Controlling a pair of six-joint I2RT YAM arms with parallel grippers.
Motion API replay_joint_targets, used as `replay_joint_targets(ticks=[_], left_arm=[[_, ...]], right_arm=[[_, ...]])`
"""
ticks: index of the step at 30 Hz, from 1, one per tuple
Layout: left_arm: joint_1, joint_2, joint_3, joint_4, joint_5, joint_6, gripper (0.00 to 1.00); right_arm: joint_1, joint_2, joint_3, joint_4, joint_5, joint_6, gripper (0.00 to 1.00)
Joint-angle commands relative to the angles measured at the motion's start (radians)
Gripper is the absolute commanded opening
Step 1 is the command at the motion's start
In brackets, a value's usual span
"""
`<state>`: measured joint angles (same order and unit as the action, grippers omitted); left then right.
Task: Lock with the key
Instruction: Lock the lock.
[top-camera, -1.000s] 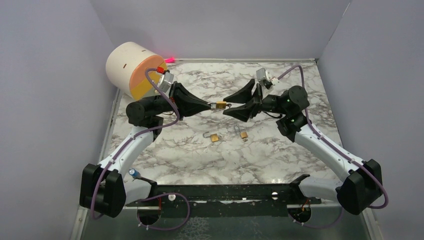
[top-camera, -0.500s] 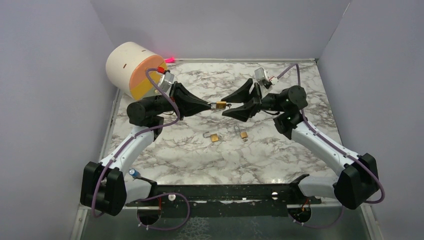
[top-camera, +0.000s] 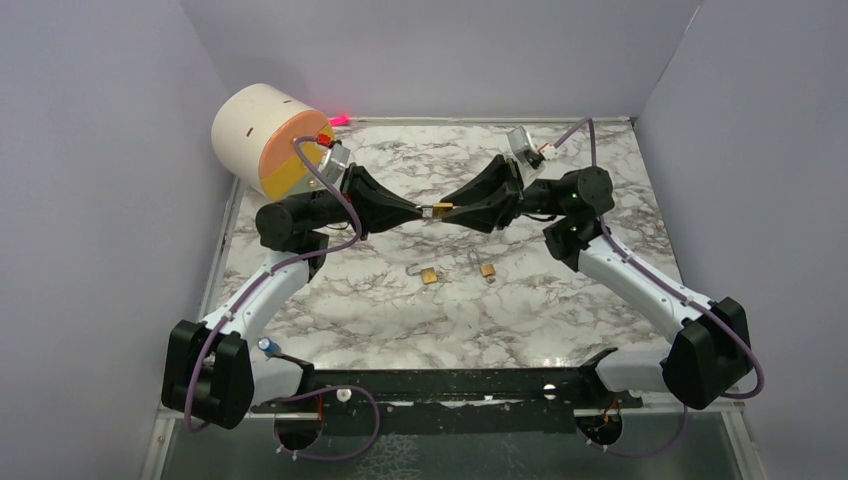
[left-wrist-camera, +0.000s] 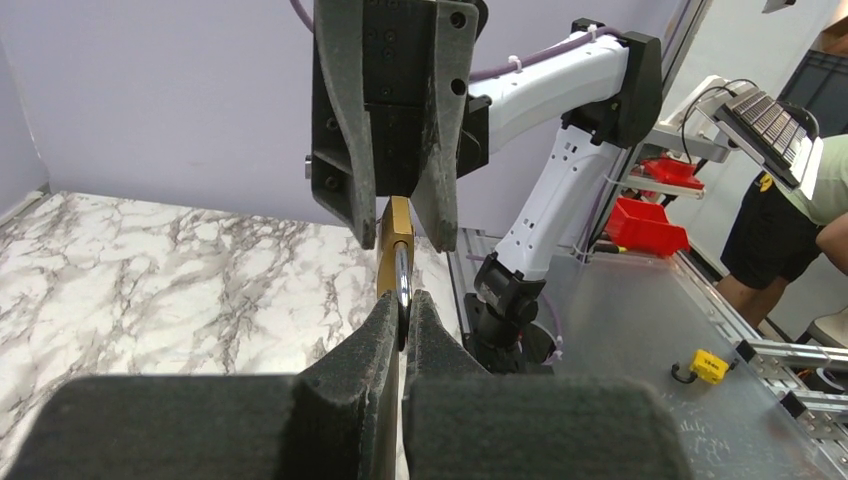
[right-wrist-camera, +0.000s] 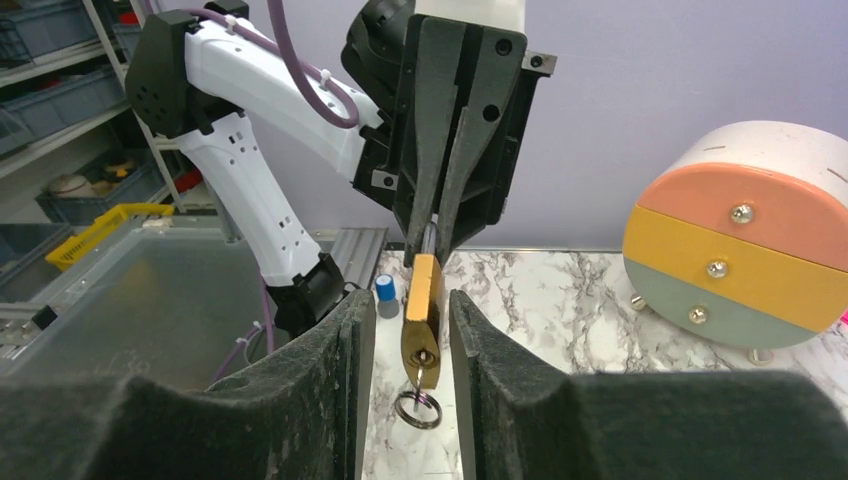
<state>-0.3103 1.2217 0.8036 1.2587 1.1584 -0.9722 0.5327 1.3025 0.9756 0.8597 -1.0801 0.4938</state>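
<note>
A small brass padlock (top-camera: 441, 209) hangs in the air over the middle of the table. My left gripper (left-wrist-camera: 402, 310) is shut on its silver shackle (left-wrist-camera: 402, 283). In the right wrist view the padlock body (right-wrist-camera: 421, 315) stands between the fingers of my right gripper (right-wrist-camera: 410, 300), which are open with a narrow gap on each side. A key (right-wrist-camera: 420, 367) sits in the keyhole on the padlock's end face. Its ring (right-wrist-camera: 418, 408) dangles below. In the top view the two grippers meet tip to tip, left gripper (top-camera: 424, 210) against right gripper (top-camera: 456, 208).
Two more brass padlocks (top-camera: 429, 275) (top-camera: 488, 270) with open shackles lie on the marble table (top-camera: 380, 310) below the grippers. A round drawer unit (top-camera: 268, 138) stands at the back left corner. Purple walls close the table in at the back and on both sides.
My right gripper has stayed at the padlock, and its fingers have narrowed around the body. The left gripper has held still with the shackle in it.
</note>
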Motion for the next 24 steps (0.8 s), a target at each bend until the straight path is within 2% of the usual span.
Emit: replay_joint_targets(ticks=[1, 5, 12, 17, 24], left_arm=[[0.008, 0.014, -0.01, 0.044, -0.014, -0.005, 0.0], [0.011, 0.01, -0.01, 0.043, -0.017, -0.004, 0.0], [0.017, 0.007, -0.012, 0.044, -0.023, -0.002, 0.0], [0.017, 0.009, -0.012, 0.044, -0.022, -0.002, 0.0], [0.017, 0.009, -0.012, 0.044, -0.023, -0.002, 0.0]], right_arm=[[-0.004, 0.02, 0.05, 0.022, -0.04, 0.031, 0.33], [-0.004, 0.038, 0.072, -0.004, -0.072, 0.032, 0.28], [-0.004, 0.027, 0.069, -0.072, -0.066, -0.003, 0.44], [-0.005, 0.037, 0.081, -0.111, -0.067, -0.014, 0.48], [-0.004, 0.04, 0.098, -0.142, -0.071, -0.02, 0.49]])
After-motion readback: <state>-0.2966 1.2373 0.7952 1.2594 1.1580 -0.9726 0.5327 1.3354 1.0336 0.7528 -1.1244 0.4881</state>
